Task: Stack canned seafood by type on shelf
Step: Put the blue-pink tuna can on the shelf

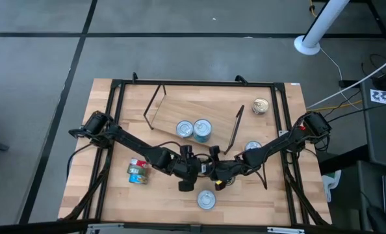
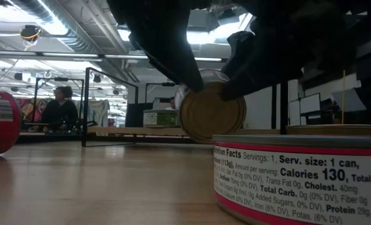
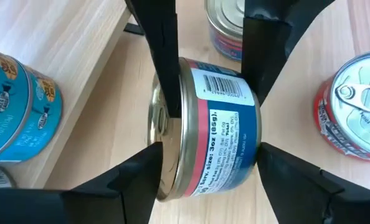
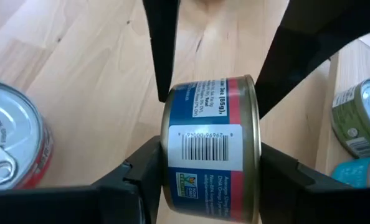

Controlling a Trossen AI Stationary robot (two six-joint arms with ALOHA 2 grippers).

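Note:
A small blue-and-red labelled tin (image 4: 210, 124) is held on its edge above the table, just in front of the shelf (image 1: 193, 107). My right gripper (image 4: 210, 177) is shut on it. My left gripper (image 3: 207, 171) meets it from the opposite side, open, with one finger beside each flat end of the same tin (image 3: 216, 124). Two teal tins (image 1: 202, 130) stand on the light-wood shelf board. In the low view the held tin (image 2: 212, 112) shows a gold flat end. My right gripper pinches the tin between its two fingers (image 4: 141, 171), one on each flat end (image 4: 167, 146). The fingers come slanting down from the table's right. The tin is clear of the table with its round side facing up and down. My left gripper's fingers (image 3: 141, 177) stand close against the tin's two ends; whether they touch, I cannot tell.
A red-labelled tin (image 1: 206, 200) stands near the front edge, right below the grippers. A heap of three tins (image 1: 138, 171) lies to the left, one tin (image 1: 253, 148) to the right, and a gold-lidded tin (image 1: 261, 106) at the far right. A person (image 2: 60, 109) sits in the room beyond.

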